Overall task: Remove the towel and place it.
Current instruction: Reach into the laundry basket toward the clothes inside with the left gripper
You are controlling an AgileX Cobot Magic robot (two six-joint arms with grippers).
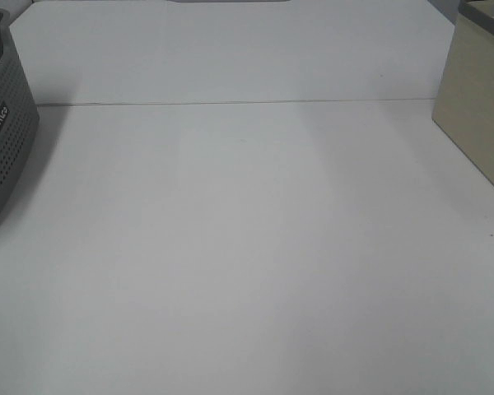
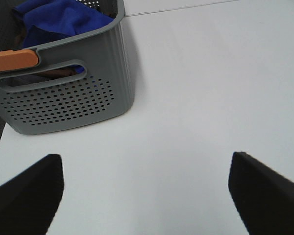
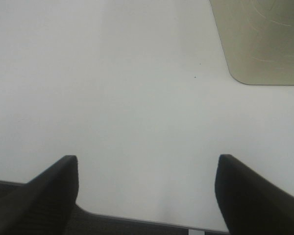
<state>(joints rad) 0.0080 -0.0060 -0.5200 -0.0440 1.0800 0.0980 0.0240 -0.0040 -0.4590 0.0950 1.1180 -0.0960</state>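
The flat white table (image 1: 247, 247) fills the overhead view. Neither arm shows there. A tall beige box (image 1: 477, 115) stands well apart from the grey perforated plastic basket (image 1: 4, 140), on the opposite side of the table. The basket sits at the table's left edge, and only part of its wall shows from above.

The deep royal-blue plush towel (image 2: 63, 17) lies inside the basket. It is bunched into a heap that rises about level with the rim, with something brown under it that shows through the handle slot. Crumpled like this, it has no readable long axis, and no tag is in sight.

The left gripper (image 2: 144, 157) is outside the basket, facing the basket's handle wall over bare table. Its jaws are spread wide with nothing between them. The towel lies ahead of it, past that wall and about level with the wall's top.

The right gripper (image 3: 147, 157) is also spread and empty. It looks at the beige box, far from the basket.

A small orange strip (image 2: 12, 59) sits on the basket's rim above the slot.

My judgement is that the left arm is much the nearer. It would need to lift over the rim and come down onto the heap.
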